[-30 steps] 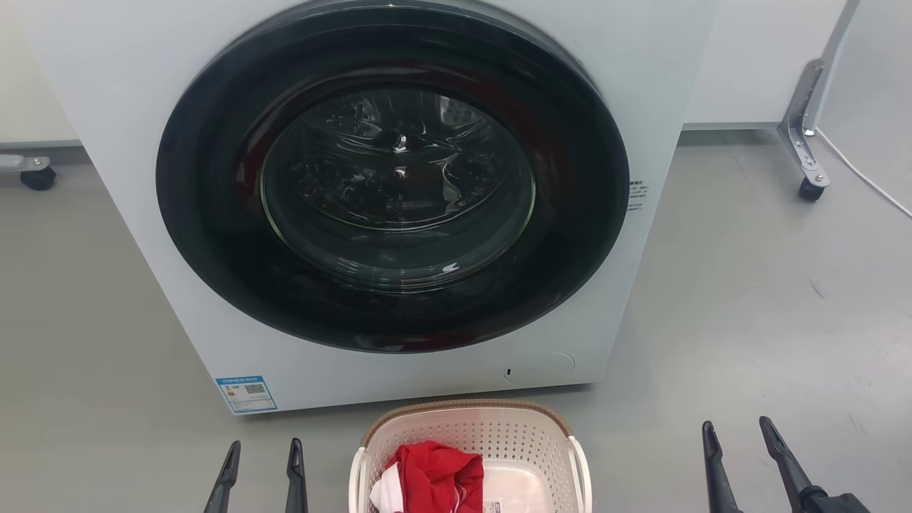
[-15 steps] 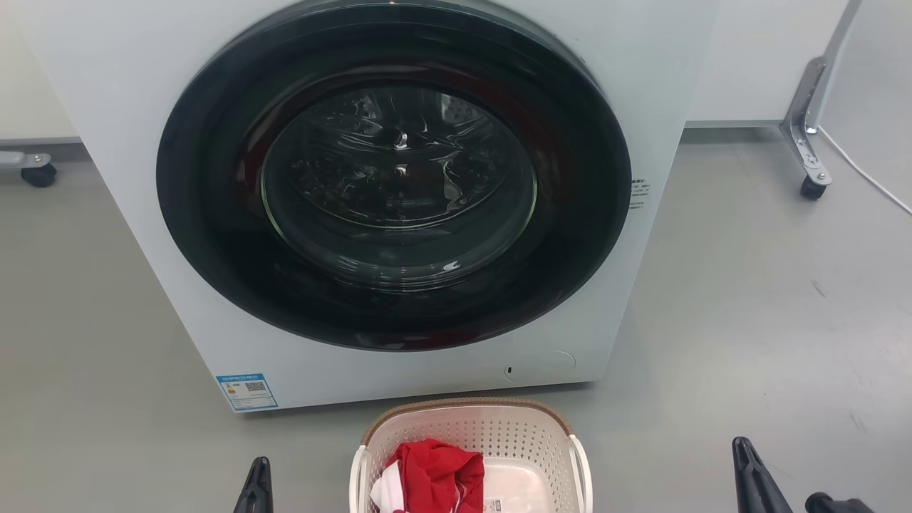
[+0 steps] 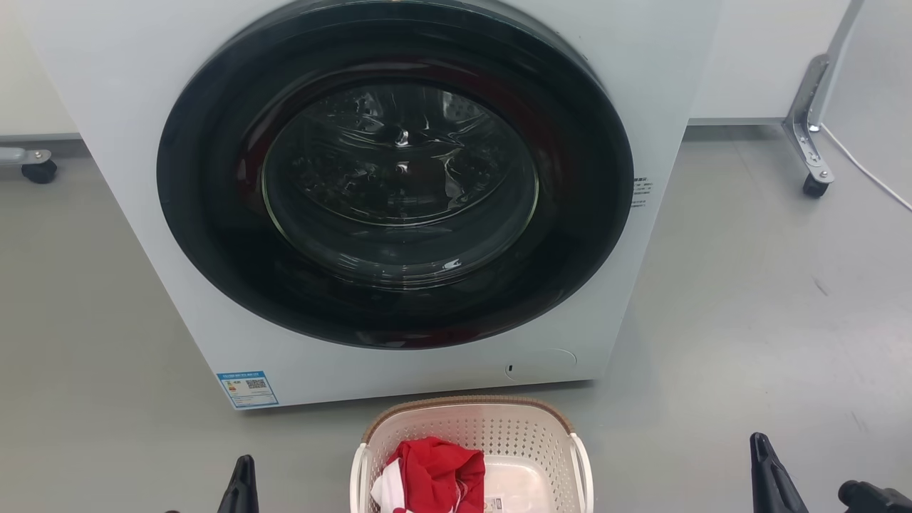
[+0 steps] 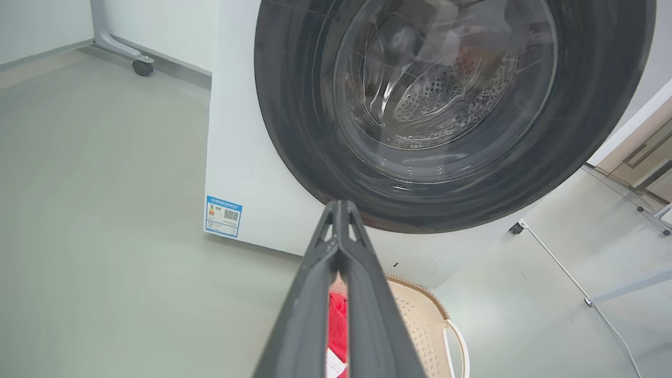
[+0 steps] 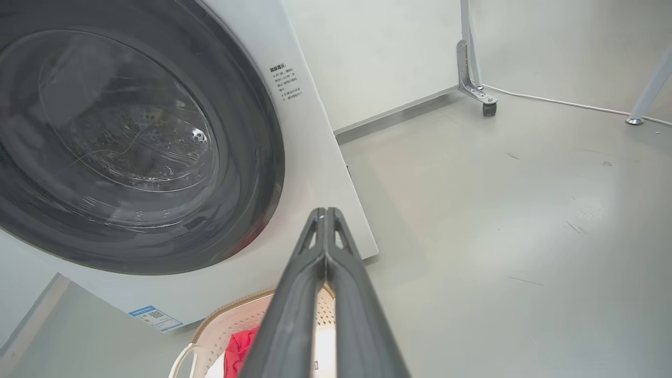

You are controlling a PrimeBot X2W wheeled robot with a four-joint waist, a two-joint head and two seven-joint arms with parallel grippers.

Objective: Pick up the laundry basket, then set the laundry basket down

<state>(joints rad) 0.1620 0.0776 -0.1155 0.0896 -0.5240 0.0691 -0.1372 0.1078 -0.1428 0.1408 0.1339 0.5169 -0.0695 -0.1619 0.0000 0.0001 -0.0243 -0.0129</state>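
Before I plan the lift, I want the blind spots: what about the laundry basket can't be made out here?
- Head view: near half of the laundry basket, cut off by the bottom edge.
- Head view: the basket floor under the red cloth, covered by it.
- Left wrist view: much of the basket, behind the left gripper.
- Right wrist view: its middle, behind the right gripper.
- Head view: the label, too small to read.

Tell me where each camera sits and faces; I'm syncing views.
Head view: on the head, looking down at the washer and laundry basket; left gripper and right gripper tips below.
Left wrist view: left wrist, facing the washer; own shut fingers.
Right wrist view: right wrist, facing the washer; own shut fingers.
All share the washer and laundry basket.
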